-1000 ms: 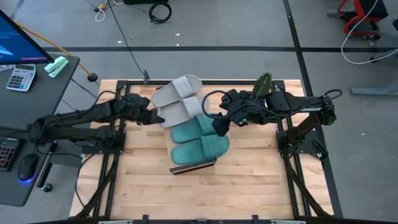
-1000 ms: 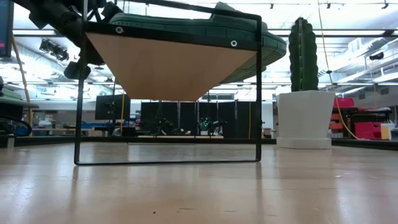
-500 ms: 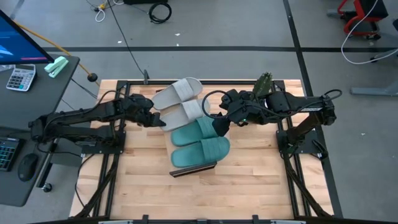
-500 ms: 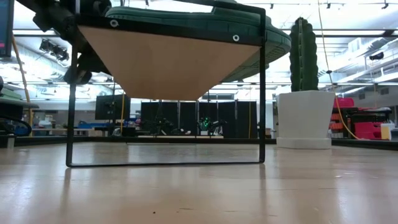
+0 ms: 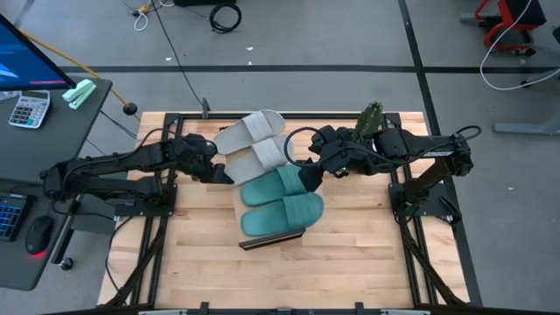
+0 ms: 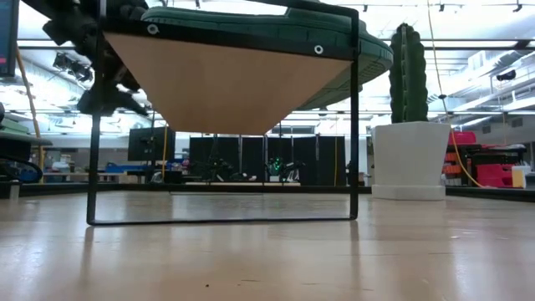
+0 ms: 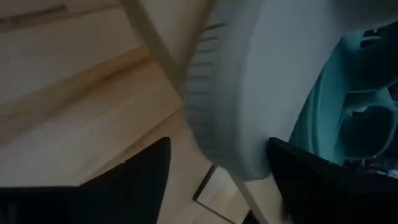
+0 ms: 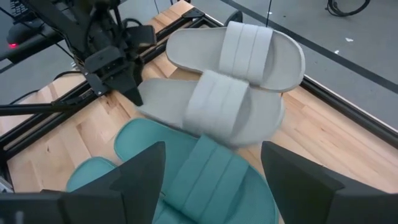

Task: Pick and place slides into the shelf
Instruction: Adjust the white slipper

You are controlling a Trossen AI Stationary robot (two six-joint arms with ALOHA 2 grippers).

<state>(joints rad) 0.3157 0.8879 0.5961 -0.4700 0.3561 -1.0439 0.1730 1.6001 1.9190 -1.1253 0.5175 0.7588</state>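
Two pale grey slides [image 5: 254, 129] [image 5: 260, 157] and two teal slides [image 5: 276, 186] [image 5: 284, 212] lie side by side, soles down, on the shelf [image 5: 271, 236], a light board in a dark frame that stands on the table. In the low view the shelf's underside [image 6: 226, 84] shows with a teal slide [image 6: 276, 25] on top. My left gripper [image 7: 217, 180] is open, a finger on either side of the nearer grey slide's heel end [image 7: 236, 124]. My right gripper [image 8: 211, 180] hovers open above the teal slides, holding nothing. My left gripper comes slanting down from the table's left at the heel end [image 7: 249, 162] of the nearer grey slide, which lies between its open fingers. Whether a finger [image 7: 292, 174] touches the slide's edge, I cannot tell. The slide rests on the shelf.
A cactus [image 6: 408, 75] in a white pot [image 6: 410, 159] stands at the table's far right corner [image 5: 372, 114]. Bare slatted tabletop [image 5: 350, 254] lies near and to both sides of the shelf. A desk with a calculator [image 5: 28, 109] stands off the table's left.
My left gripper has opened and let go of the nearer grey slide's heel, sinking a little and tipping downward. The slide has settled on the shelf. In the low view the shelf's frame has shifted slightly. My right arm has kept still.
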